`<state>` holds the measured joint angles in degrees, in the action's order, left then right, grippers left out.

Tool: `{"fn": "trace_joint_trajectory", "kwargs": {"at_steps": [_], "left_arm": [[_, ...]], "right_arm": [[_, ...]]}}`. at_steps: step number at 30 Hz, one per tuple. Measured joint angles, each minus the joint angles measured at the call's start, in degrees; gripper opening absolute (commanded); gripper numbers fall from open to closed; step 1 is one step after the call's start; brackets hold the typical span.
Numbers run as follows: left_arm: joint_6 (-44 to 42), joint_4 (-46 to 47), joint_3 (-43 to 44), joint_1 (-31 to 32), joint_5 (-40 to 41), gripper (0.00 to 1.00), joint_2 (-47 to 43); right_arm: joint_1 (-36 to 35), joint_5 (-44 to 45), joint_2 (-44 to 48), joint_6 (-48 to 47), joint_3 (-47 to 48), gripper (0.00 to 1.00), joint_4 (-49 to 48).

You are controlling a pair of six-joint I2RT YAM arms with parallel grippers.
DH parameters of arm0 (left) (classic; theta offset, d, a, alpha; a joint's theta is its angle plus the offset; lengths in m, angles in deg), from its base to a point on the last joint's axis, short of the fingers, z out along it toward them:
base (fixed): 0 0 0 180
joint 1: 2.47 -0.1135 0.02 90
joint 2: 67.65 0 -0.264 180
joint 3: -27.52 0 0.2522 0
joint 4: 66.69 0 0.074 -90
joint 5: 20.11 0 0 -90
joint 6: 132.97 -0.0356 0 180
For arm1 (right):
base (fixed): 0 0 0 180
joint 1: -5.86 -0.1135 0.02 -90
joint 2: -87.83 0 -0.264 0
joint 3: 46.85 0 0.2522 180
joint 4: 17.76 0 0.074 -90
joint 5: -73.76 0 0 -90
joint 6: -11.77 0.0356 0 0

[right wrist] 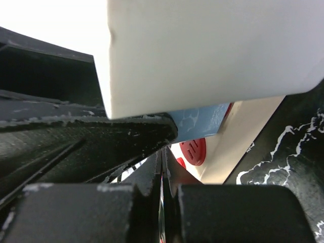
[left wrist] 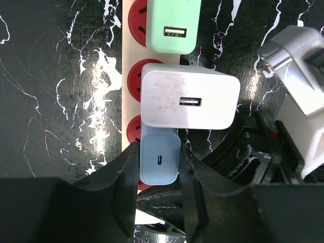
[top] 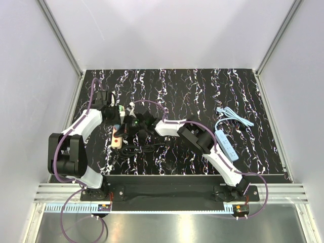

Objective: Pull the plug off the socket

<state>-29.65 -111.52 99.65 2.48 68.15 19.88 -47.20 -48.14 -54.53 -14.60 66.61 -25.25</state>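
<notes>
My left pincer (left wrist: 159,152) is clamped on the plug (left wrist: 159,169), which sits in the socket (left wrist: 130,76) toward the surface's (top: 202,91) left edge. My right pincer (right wrist: 163,162) is closed and empty. If nothing pins the socket, it may lift with the plug. My fingers could also snag the neighbouring white adapter (left wrist: 187,101).
</notes>
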Motion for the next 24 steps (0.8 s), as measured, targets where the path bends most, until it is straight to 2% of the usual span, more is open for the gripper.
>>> {"fn": "trace_joint_trajectory", "kwargs": {"at_steps": [7,8,9,24], "left_arm": [[-0.02,-0.02,0.0,0.0,-0.04,0.1,0.0],[-0.02,-0.02,0.0,0.0,-0.04,0.02,0.0],[-0.02,-0.02,0.0,0.0,-0.09,0.0,0.0],[0.2,-0.09,0.0,-0.02,-0.76,0.0,-0.07]], "right_arm": [[-0.85,3.04,-0.02,0.24,-0.09,0.0,0.72],[-0.94,3.96,-0.02,0.24,-0.09,0.0,1.31],[-0.96,4.5,-0.02,0.22,-0.09,0.0,1.81],[-1.86,10.01,0.22,1.4,1.01,0.0,5.44]]}}
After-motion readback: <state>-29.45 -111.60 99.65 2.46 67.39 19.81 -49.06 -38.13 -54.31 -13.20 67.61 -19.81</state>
